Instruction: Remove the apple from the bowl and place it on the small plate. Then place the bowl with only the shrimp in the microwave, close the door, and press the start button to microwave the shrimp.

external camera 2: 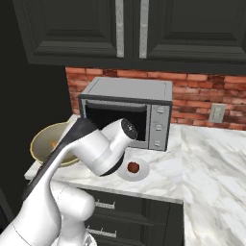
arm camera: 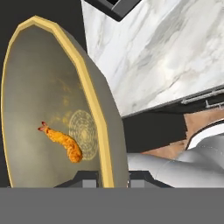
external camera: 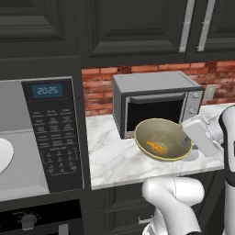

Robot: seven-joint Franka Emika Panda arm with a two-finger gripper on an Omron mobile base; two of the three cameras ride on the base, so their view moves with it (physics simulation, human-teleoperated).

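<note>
White-veined marble counter (external camera: 114,158) under a red brick wall (external camera: 98,92) carries a silver toaster oven (external camera: 153,101); before it, fingers (arm camera: 111,178) clamp the olive-yellow bowl's (external camera: 163,139) rim, orange shrimp (external camera: 156,147) inside.

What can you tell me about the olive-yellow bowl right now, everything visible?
The round, shallow olive-yellow bowl with its paler yellow rim looks ceramic, with a faint circular pattern at its centre. It is tilted, lifted off the white marble counter in front of the silver toaster oven. The gripper is shut on its rim, one finger each side. One orange shrimp lies inside; no apple.
</note>
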